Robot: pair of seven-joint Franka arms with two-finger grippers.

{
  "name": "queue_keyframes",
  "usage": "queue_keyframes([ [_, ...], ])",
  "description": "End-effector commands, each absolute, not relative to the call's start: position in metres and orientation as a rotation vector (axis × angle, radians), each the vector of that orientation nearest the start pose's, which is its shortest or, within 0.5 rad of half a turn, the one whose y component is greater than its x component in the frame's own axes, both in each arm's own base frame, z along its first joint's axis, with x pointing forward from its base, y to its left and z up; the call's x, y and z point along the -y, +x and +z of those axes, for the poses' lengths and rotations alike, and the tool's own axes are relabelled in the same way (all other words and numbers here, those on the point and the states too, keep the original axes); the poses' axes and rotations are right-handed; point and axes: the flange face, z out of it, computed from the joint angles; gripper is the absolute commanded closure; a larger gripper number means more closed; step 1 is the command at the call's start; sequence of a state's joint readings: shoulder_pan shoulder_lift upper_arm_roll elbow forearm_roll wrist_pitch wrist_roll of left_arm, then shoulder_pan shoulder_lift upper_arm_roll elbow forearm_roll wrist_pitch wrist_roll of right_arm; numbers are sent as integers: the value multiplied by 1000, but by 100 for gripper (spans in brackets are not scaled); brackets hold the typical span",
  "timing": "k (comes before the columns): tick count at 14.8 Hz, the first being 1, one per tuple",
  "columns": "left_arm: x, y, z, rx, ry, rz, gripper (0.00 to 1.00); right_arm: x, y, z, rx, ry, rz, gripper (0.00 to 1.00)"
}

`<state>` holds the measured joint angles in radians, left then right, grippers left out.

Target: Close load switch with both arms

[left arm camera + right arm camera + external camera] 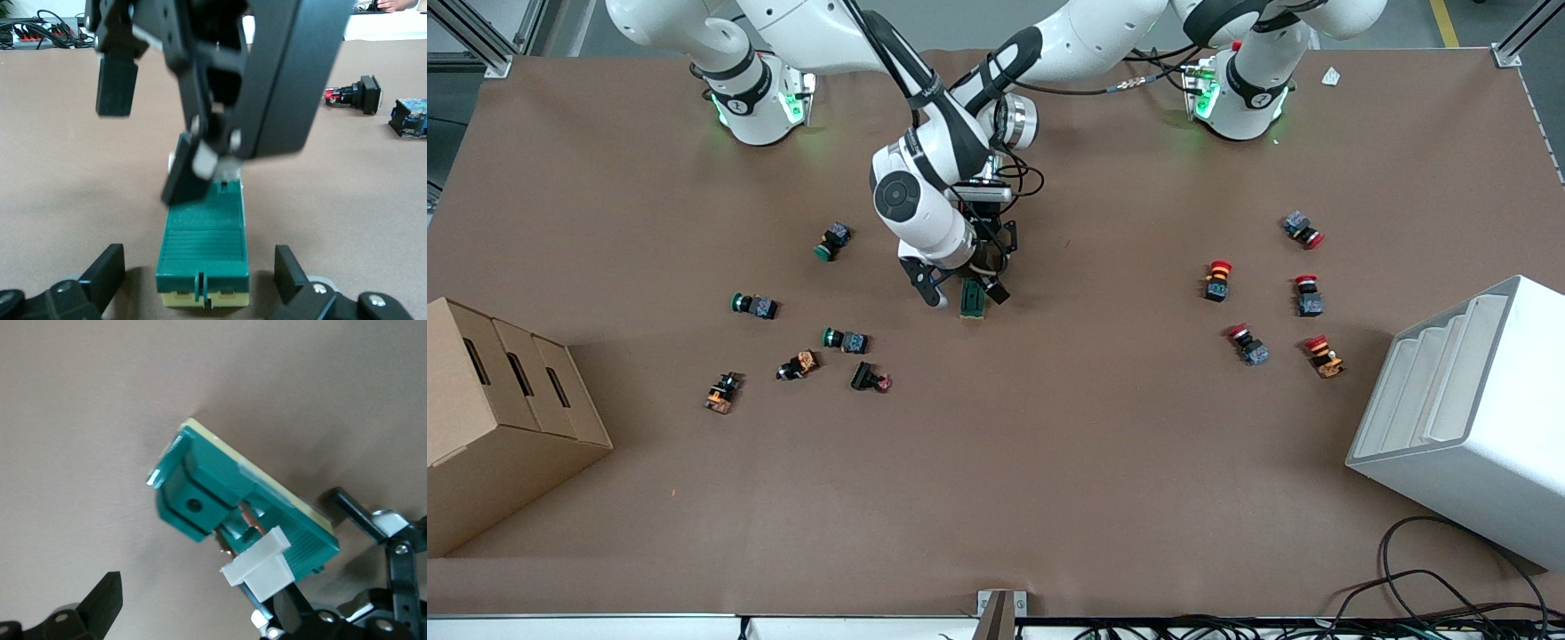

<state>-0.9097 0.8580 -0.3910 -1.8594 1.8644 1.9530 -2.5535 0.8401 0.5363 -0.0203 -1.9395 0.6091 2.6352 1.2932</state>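
Straddling load switch | left claw spread | right claw spread, finger on white lever | no legible writing

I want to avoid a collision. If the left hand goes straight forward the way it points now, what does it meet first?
Probably the load switch: it lies on the table between the open fingers of the left hand. Directly past it, the right hand already stands at the switch's white lever; depth is unclear.

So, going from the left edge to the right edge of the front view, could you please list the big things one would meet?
Cardboard box → right gripper on the load switch, left gripper by it → white bin.
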Motion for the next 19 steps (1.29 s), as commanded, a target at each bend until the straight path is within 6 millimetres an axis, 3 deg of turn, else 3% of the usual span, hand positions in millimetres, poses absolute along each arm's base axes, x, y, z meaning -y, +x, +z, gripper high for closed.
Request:
queue_keyframes([
  [1,564,223,70,-89,-2721,-1672,1,-446,472,223,-1343,-2462,254,0],
  [13,562,230,71,-76,-2714,-1674,1,-438,502,240,-1354,-2452,274,0],
  [19,561,229,69,-80,-2714,-1669,1,-431,510,226,-1352,-2483,250,0],
])
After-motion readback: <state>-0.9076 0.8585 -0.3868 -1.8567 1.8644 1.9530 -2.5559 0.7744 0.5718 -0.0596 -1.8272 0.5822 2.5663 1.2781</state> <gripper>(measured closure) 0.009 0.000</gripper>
